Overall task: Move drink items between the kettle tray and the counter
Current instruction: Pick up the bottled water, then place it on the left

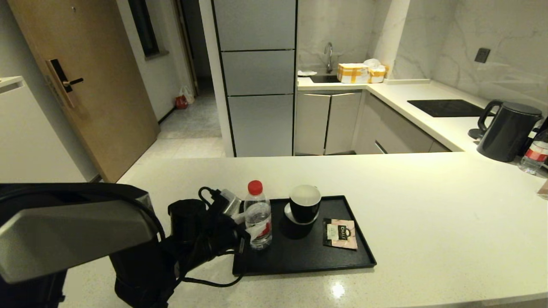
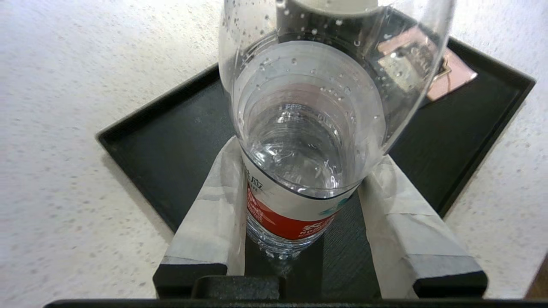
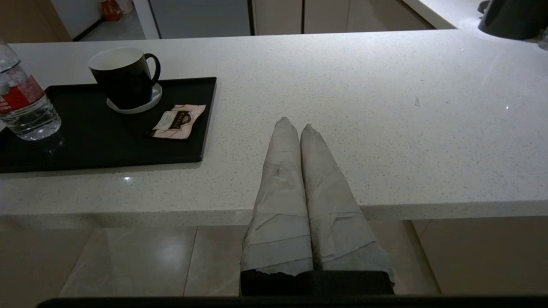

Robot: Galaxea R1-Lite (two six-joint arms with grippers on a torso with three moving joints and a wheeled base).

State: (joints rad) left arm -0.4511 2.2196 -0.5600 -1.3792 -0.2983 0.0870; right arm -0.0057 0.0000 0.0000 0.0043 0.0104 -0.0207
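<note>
The clear water bottle (image 1: 258,216) with red cap and red label stands upright at the left end of the black kettle tray (image 1: 308,256). My left gripper (image 1: 250,233) reaches in from the left and is shut on the bottle (image 2: 295,214); both taped fingers (image 2: 209,214) press its sides near the label. The pink-and-black tea sachet (image 1: 340,233) lies flat on the tray's right part, also seen as the sachet (image 3: 177,122). My right gripper (image 3: 295,125) is shut and empty, hovering at the front edge of the cream counter (image 3: 385,107), right of the tray (image 3: 107,149).
A black cup (image 1: 305,203) with white inside sits on a saucer mid-tray, just right of the bottle. At the far right of the counter (image 1: 428,222) stand a dark kettle (image 1: 507,130) and a second bottle (image 1: 535,156). A black hob panel (image 1: 447,108) lies behind.
</note>
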